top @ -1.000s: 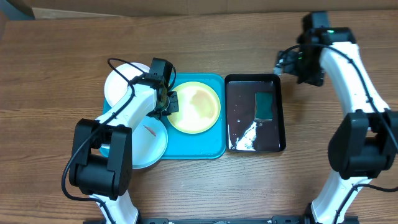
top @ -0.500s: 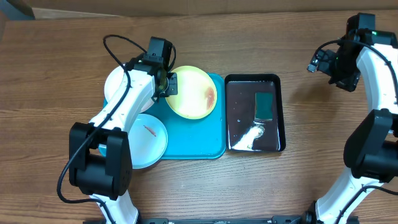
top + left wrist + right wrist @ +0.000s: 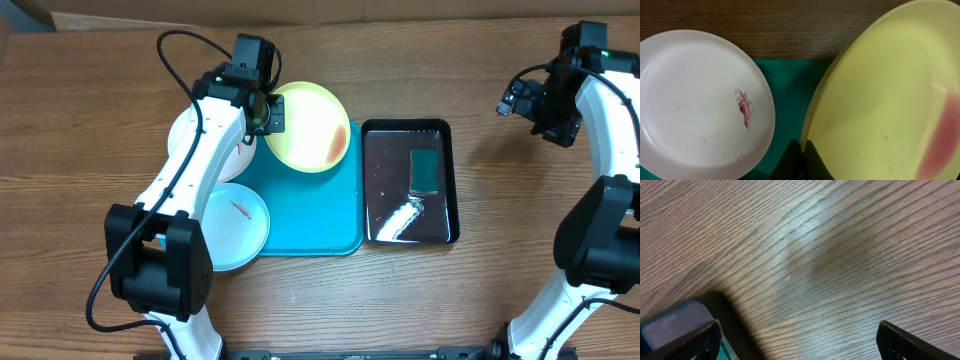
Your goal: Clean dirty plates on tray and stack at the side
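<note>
My left gripper (image 3: pixel 272 115) is shut on the left rim of the yellow-green plate (image 3: pixel 310 128) and holds it tilted above the back of the turquoise tray (image 3: pixel 310 215). A reddish smear lies near the plate's right edge. In the left wrist view the fingers (image 3: pixel 803 161) pinch that plate's rim (image 3: pixel 880 110). The white plate (image 3: pixel 190 135) sits at the tray's back left with a red stain (image 3: pixel 744 107). The pale blue plate (image 3: pixel 235 225) lies at the tray's front left with a small brown bit. My right gripper (image 3: pixel 508 100) is open over bare wood, far right (image 3: pixel 797 340).
A glossy black bin (image 3: pixel 410 180) stands right of the tray, holding a green sponge (image 3: pixel 425 168) and wet white streaks. A corner of it shows in the right wrist view (image 3: pixel 675 325). Black cables loop off both arms.
My left gripper has lifted the yellow-green plate off the tray and carried it back and tilted it. My right arm swung from the bin's back edge to the far right, then held still.
</note>
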### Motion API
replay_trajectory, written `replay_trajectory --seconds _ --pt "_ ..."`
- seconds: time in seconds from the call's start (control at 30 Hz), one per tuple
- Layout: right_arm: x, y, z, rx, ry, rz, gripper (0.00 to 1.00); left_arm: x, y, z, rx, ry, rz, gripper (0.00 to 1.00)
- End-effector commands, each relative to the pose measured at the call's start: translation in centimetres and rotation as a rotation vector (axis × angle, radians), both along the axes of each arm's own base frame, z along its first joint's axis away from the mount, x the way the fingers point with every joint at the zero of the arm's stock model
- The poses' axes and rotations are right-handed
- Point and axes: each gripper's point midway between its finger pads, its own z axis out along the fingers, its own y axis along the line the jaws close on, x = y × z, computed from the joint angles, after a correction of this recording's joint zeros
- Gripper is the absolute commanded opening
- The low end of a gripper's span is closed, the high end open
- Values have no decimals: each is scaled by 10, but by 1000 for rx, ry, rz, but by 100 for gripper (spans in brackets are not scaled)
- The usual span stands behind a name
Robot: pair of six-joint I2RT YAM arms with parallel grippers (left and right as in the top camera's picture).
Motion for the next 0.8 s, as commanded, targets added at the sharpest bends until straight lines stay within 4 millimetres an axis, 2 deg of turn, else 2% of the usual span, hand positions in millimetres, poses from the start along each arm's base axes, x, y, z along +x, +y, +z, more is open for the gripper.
replay_trajectory --seconds 0.0,0.17,0.2,0.47,0.77 --pt "5 -4 13 -10 -38 -7 100 10 -7 31 -12 -62 -29 4" --pt "5 -4 13 -10 -38 -7 100 12 -24 47 -45 -83 -65 4" --pt "5 -4 13 -10 -38 -7 100 11 -39 50 -45 -100 -96 4" --pt "5 -4 13 -10 -38 -7 100 5 -82 56 21 -159 -174 4" --pt "5 -4 13 -10 -38 -7 100 -10 -111 73 297 -287 -213 4"
